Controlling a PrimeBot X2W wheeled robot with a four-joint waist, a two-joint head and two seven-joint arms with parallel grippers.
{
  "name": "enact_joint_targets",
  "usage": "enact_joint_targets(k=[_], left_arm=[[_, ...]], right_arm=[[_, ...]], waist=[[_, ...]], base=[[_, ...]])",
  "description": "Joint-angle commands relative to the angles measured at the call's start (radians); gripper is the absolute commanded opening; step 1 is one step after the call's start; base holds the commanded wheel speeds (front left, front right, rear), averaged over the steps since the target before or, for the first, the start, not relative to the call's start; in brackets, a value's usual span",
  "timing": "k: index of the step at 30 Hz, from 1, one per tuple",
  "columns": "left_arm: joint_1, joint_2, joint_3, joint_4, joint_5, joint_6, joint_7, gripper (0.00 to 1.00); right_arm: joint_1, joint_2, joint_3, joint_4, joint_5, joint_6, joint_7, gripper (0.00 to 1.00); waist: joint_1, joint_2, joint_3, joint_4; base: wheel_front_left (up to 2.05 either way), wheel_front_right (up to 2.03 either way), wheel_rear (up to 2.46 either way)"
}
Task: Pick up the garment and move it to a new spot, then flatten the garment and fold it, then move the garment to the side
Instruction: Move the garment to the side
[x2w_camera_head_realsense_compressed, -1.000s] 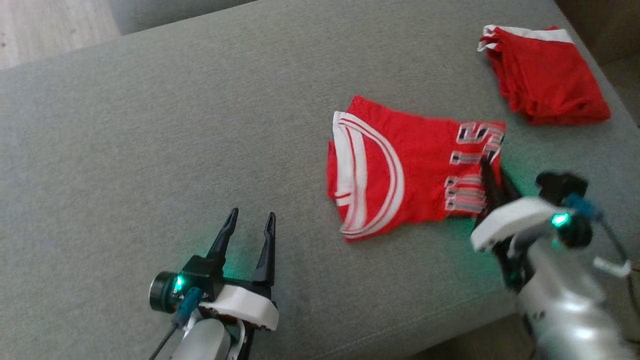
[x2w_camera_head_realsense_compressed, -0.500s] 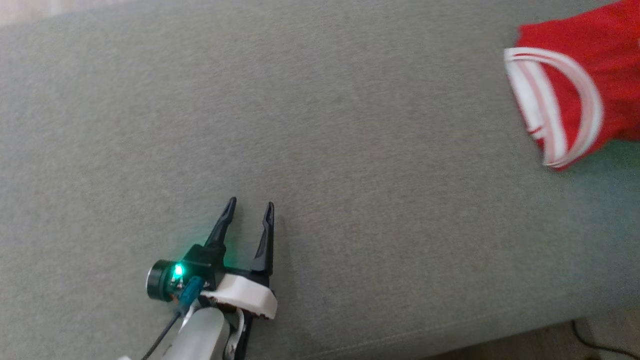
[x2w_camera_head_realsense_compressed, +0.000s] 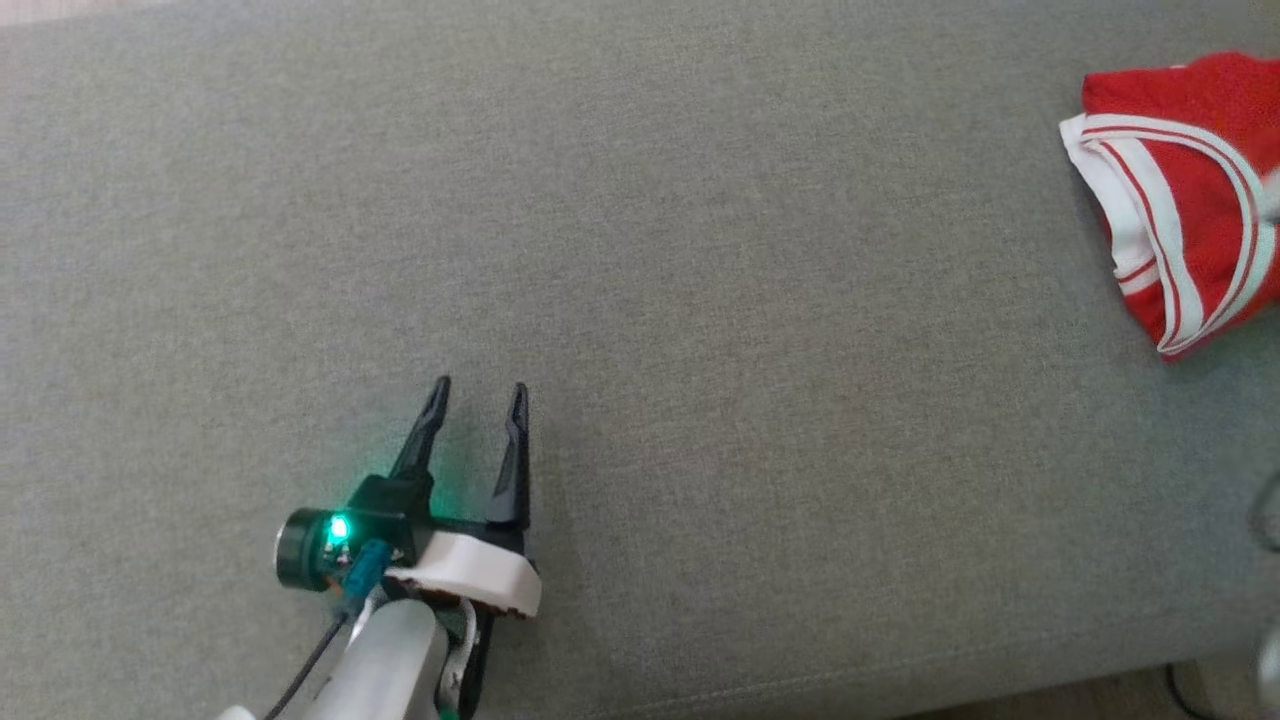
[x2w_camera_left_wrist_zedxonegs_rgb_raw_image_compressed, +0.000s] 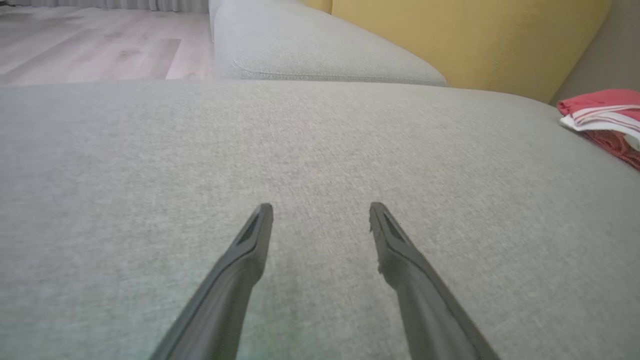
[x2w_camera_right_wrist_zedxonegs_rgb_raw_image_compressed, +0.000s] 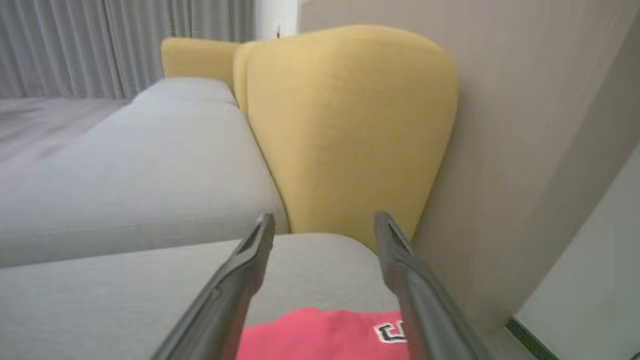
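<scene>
Red shirt (x2w_camera_head_realsense_compressed: 1180, 190), folded, lies flat at the far right of the grey sofa seat (x2w_camera_head_realsense_compressed: 700, 280). White striped collar band faces the robot's left. Its right part runs off the head view's edge, so I can't give the full outline.

Left gripper (x2w_camera_head_realsense_compressed: 479, 390): fingers spread wide, nothing between them, low over bare seat at lower left. The shirt is well apart from it, off to its right and a bit further away. In the left wrist view it is just a sliver at the right edge.

Right gripper (x2w_camera_right_wrist_zedxonegs_rgb_raw_image_compressed: 325, 217): fingers also spread wide, nothing clamped. Seat and yellow backrest (x2w_camera_right_wrist_zedxonegs_rgb_raw_image_compressed: 345, 125) show through the gap. The shirt sits just below and in front of the fingers, with the lettered end by the right-hand finger. Can't tell whether the fingertips touch the cloth.

Key relation: the right arm is clearly the nearer one, and the left would have to cross most of the seat. The visible part of the fold looks slightly longer running away from the robot than across, though the crop makes that uncertain.

My read: fold done, shirt lying loose near the seat's right end. If it still needs to go further aside, that's the right arm's job: pinch the near edge through all layers so the fold doesn't open.
</scene>
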Motion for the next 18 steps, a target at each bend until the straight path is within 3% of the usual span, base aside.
enact_joint_targets(k=[1,8,18], left_arm=[[-0.011,0.004,0.041,-0.034,0.008,0.011,-0.005,1.0],[0.015,0.004,0.094,-0.066,0.009,0.025,-0.005,1.0],[0.069,0.004,0.163,-0.078,0.011,0.041,-0.005,1.0]], right_arm=[[0.044,0.026,0.024,-0.087,-0.001,0.003,-0.01,1.0],[0.298,0.205,0.119,-0.352,0.042,0.003,-0.011,1.0],[0.527,0.278,0.18,-0.436,0.091,0.003,-0.011,1.0]], waist=[[0.0,0.0,-0.007,0.002],[0.0,0.0,-0.042,0.044],[0.0,0.0,-0.106,0.133]], base=[[0.0,0.0,0.0],[0.0,0.0,0.0],[0.0,0.0,0.0]])
